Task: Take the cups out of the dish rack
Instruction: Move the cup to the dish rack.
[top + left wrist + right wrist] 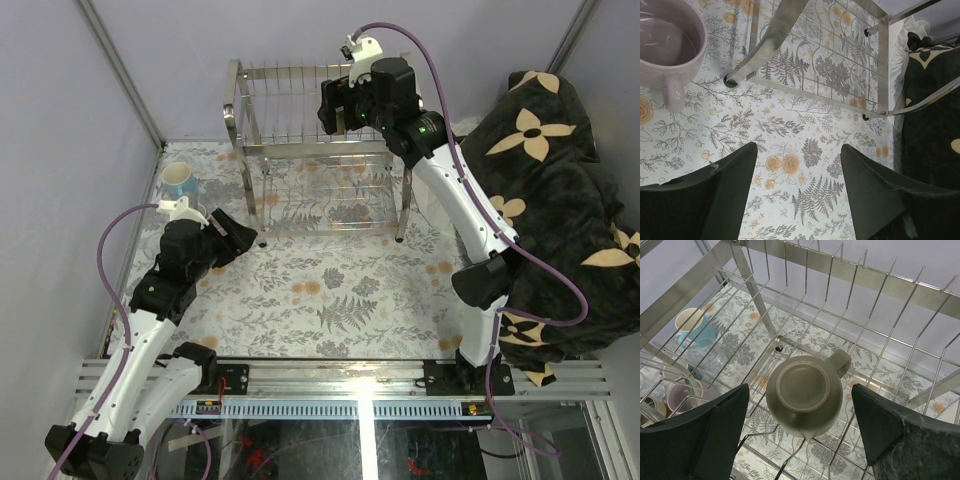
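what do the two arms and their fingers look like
Both the left arm and right arm have white links with black joint housings, and a purple cable loops along each. The right arm shows a small green light. The fingers are broad, black, wedge-shaped, with a matte textured surface.

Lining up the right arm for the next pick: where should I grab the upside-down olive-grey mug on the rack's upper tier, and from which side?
Take the olive-grey mug across its round body, coming in nearly level from the side. It sits base-up, so no rim is open to pinch. Its handle points away at an angle, probably just clear of the closing line. The open right gripper straddles it.
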`<state>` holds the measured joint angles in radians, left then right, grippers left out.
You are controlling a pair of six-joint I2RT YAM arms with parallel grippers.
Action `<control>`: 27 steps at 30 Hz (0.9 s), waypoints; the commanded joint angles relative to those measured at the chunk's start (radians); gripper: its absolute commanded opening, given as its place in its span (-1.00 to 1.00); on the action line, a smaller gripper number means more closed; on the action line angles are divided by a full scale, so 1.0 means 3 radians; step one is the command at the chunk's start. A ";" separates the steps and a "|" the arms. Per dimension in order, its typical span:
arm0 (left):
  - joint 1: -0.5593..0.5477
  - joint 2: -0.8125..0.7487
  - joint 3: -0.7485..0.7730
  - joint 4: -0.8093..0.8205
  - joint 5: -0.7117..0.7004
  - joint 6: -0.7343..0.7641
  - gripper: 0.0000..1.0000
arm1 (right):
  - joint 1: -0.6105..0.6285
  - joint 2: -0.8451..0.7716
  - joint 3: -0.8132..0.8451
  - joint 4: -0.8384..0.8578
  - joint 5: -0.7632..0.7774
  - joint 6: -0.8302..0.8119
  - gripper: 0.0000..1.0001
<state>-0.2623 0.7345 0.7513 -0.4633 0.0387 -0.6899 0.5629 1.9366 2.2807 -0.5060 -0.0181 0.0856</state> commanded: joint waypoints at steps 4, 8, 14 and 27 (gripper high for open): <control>-0.0024 -0.0005 0.0016 0.0155 0.0083 0.0100 0.36 | 0.0005 -0.0025 0.0019 -0.0267 -0.0097 -0.0137 0.85; -0.0023 0.0006 0.0038 0.0152 0.0088 0.0116 0.36 | 0.0004 -0.0074 -0.0013 -0.0164 -0.0126 -0.0132 0.89; -0.0026 0.0007 0.0010 0.0162 0.0071 0.0121 0.36 | 0.0000 -0.0114 -0.0023 -0.0075 -0.0176 -0.0051 0.89; -0.0022 0.0016 0.0010 0.0184 0.0078 0.0123 0.37 | 0.0000 -0.0464 -0.0378 0.0417 -0.0107 0.0052 0.89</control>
<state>-0.2623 0.7422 0.7509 -0.4633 0.0452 -0.6754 0.5610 1.8450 2.1414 -0.4137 -0.0463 0.0948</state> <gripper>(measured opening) 0.684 0.946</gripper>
